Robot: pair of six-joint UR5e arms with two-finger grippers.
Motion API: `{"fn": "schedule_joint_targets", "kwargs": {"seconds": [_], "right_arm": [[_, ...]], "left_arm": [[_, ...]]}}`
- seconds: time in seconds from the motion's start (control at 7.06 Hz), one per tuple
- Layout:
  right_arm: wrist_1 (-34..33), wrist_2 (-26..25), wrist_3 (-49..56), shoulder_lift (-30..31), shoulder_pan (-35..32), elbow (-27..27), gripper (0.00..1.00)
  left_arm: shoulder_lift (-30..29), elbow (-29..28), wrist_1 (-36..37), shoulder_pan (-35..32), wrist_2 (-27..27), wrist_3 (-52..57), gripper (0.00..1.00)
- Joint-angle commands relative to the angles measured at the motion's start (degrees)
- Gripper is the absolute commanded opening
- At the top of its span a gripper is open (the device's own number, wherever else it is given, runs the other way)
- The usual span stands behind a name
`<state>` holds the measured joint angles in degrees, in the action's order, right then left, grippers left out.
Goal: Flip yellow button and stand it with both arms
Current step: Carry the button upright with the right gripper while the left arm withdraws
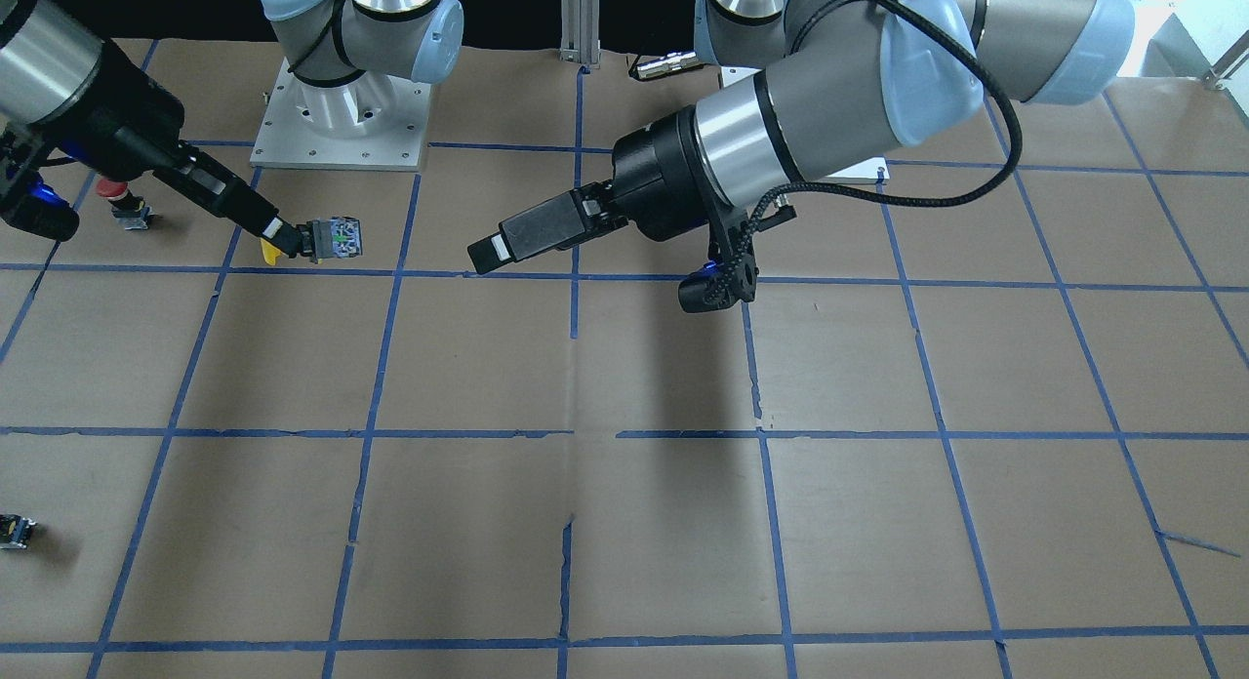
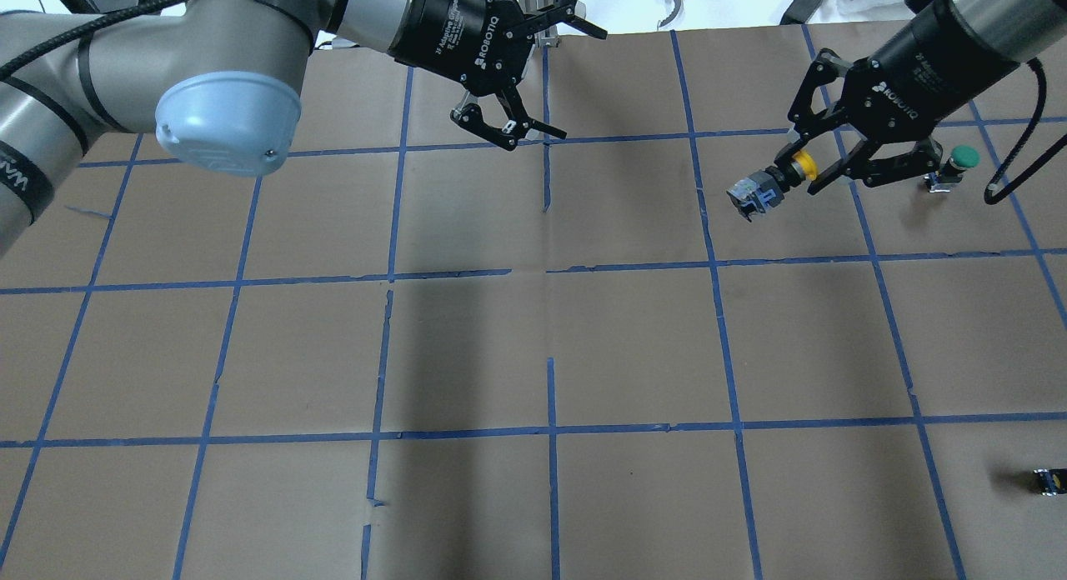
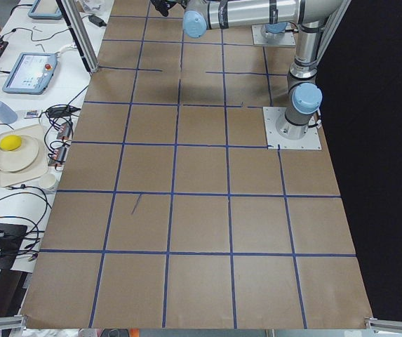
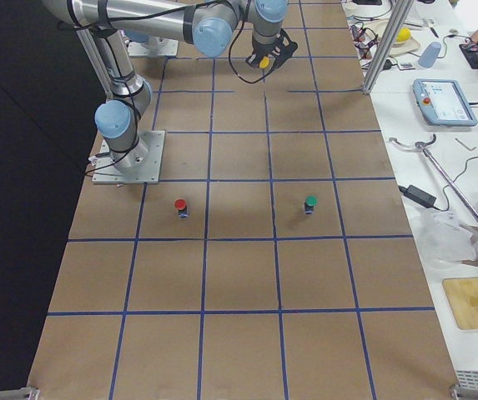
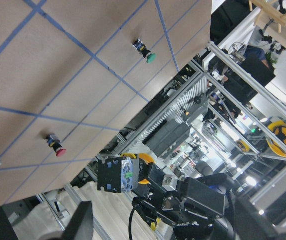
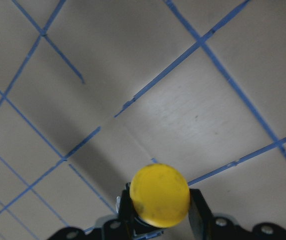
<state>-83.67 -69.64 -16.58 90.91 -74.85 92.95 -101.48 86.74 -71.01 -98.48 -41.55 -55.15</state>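
My right gripper [image 2: 796, 173] is shut on the yellow button [image 2: 802, 163] and holds it above the table on its side. The yellow cap sits between the fingers, and the black body with its metallic base [image 2: 754, 193] sticks out toward the table's middle. The button also shows in the front view [image 1: 327, 240], in the right wrist view [image 6: 159, 195] and in the left wrist view [image 5: 128, 175]. My left gripper [image 2: 583, 84] is open and empty. It hovers over the far middle of the table, well apart from the button, with its fingertip [image 1: 485, 253] pointed toward it.
A green-capped button [image 2: 963, 158] stands just behind my right gripper. A red-capped button [image 1: 119, 193] stands near my right arm. Only its black body shows at the top view's right edge. The brown table bears a grid of blue tape [image 2: 550, 272].
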Motion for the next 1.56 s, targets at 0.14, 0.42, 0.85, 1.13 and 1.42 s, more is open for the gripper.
{"fn": "schedule_joint_targets", "kwargs": {"seconds": [0.14, 0.42, 0.85, 1.13, 1.42], "right_arm": [[-2.7, -10.3, 30.8, 0.0, 7.9, 3.5, 0.12], [-14.3, -13.6, 50.6, 0.0, 12.2, 8.3, 0.12], [-38.3, -9.6, 86.5, 0.0, 24.8, 21.9, 0.11], [-38.9, 0.1, 102.5, -0.5, 32.4, 25.0, 0.12], [-38.8, 5.5, 119.6, -1.3, 39.0, 27.5, 0.12]], "left_arm": [[3.3, -10.3, -28.3, -3.2, -25.5, 10.6, 1.00], [9.5, -6.3, -32.3, 1.1, -42.8, 35.3, 1.00], [14.2, 4.3, -22.6, 9.0, -46.3, 58.2, 1.00], [16.6, 10.5, -12.5, 9.0, -46.4, 59.3, 1.00], [16.9, 10.6, -13.4, 9.1, -51.4, 56.2, 1.00]]}}
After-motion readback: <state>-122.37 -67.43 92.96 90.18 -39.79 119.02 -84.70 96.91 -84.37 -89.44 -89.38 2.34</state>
